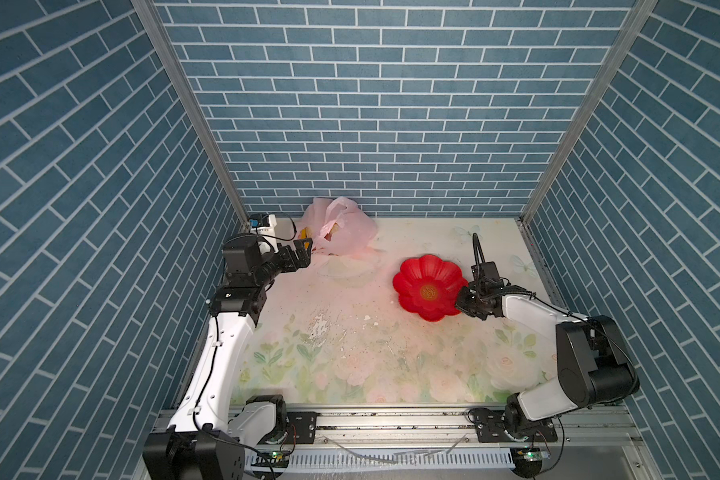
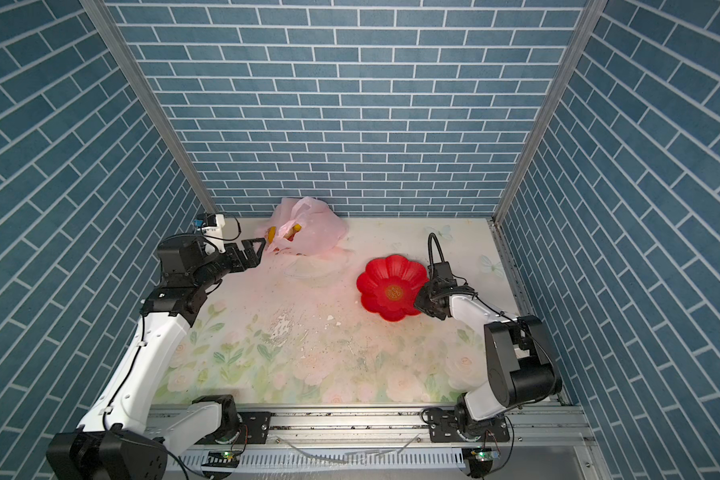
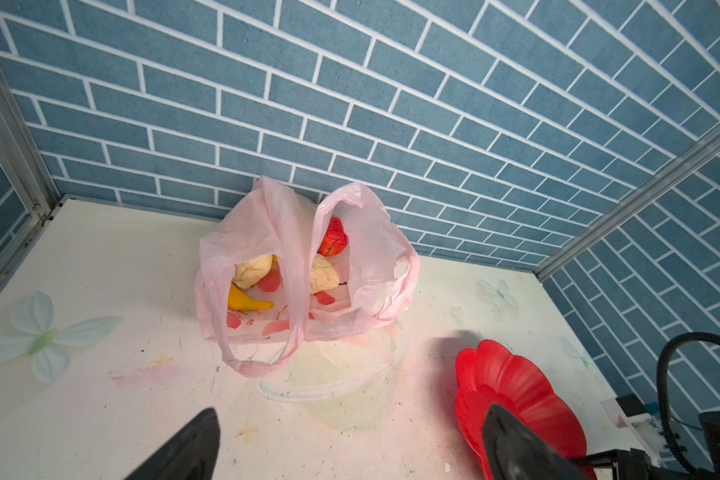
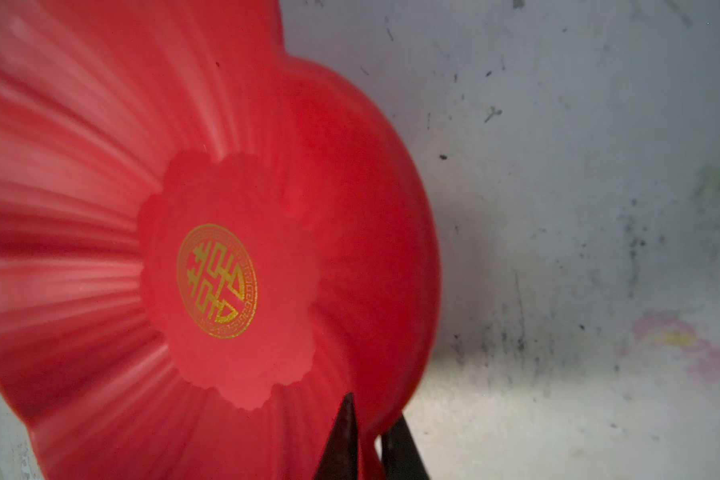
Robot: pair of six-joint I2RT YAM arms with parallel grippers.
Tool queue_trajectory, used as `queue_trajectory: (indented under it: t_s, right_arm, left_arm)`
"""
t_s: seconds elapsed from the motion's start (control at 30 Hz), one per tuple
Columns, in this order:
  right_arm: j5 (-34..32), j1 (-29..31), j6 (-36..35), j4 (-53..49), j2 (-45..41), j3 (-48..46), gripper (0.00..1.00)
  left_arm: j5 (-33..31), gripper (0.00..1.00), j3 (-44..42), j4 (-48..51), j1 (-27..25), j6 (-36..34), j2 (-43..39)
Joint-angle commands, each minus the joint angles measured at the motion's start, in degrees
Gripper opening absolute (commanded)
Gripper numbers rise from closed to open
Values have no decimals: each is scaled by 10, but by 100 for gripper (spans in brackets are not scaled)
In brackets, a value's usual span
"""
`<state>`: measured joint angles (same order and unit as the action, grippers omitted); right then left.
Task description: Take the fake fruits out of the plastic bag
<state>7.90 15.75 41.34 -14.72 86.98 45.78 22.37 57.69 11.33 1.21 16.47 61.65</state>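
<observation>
Plastic bag (image 3: 371,232): 1 | cream fruits (image 3: 252,270): 2 (inside) | banana (image 3: 244,302): 1 | dish (image 3: 516,386): 1

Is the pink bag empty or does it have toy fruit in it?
Not empty. Inside the pink bag's open mouth sit a banana, two cream lumps and a red fruit.

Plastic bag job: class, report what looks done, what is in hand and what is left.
Done: nothing; the red dish lies empty. In hand: right gripper pinches the dish's rim; left gripper, open, faces the plastic bag. Left: the banana, two cream pieces and a red fruit sit inside it.
</observation>
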Motion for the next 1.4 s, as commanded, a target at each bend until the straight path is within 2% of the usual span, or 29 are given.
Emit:
queue_trajectory:
  t_s: [0.0,0.27,0.4,0.83,1.07,1.2,1.37]
  right_arm:
    - [-20,-2,24,-3,7,-18,11]
    - [11,-6,1,-23,-21,-42,10]
    - [13,-4,2,-50,-66,-76,9]
    - [-41,57,108,-127,-294,-214,8]
    - [-65,71,133,-163,-365,-244,9]
    - [-68,71,130,-159,-363,-240,18]
    - [-73,71,120,-152,-344,-223,38]
  left_arm:
    - [3,99,3,6,4,-10,-1]
    - [5,99,5,7,4,-8,0]
    - [8,99,7,10,4,-6,4]
    - [26,99,14,10,4,8,27]
    - [38,99,25,14,4,10,56]
    - [36,99,41,30,4,-8,77]
    - [36,99,77,67,2,-46,95]
